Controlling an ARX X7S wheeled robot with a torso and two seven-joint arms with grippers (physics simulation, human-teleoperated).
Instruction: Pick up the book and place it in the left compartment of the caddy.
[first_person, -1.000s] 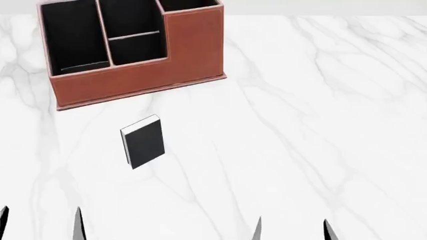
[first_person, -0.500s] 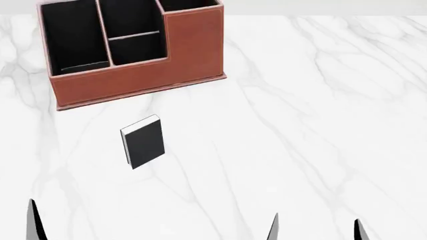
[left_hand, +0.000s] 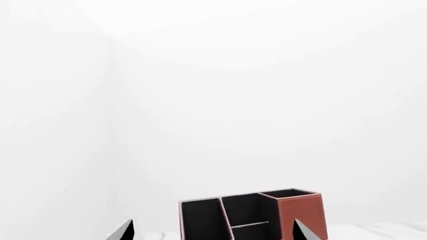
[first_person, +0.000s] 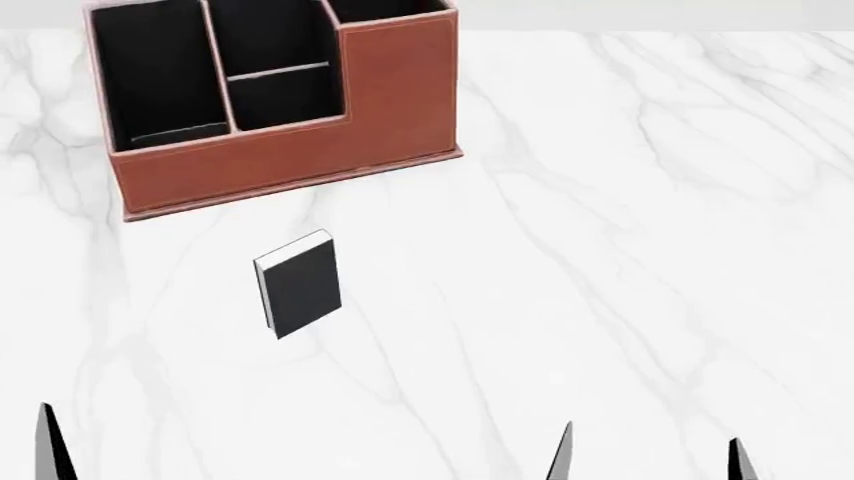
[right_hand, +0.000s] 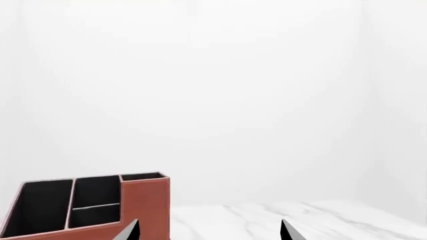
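Right gripper further right, cropped.

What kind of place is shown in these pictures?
Probably a simulated desk or office tabletop: a white marble-patterned table carries a reddish-brown desk caddy and a small black book, with plain white walls behind and nothing else.

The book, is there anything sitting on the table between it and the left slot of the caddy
Nothing visible. The book stands upright on bare marble table, just in front of the caddy. Only the caddy's own low front wall separates it from the left compartment, so the book must be lifted over that.
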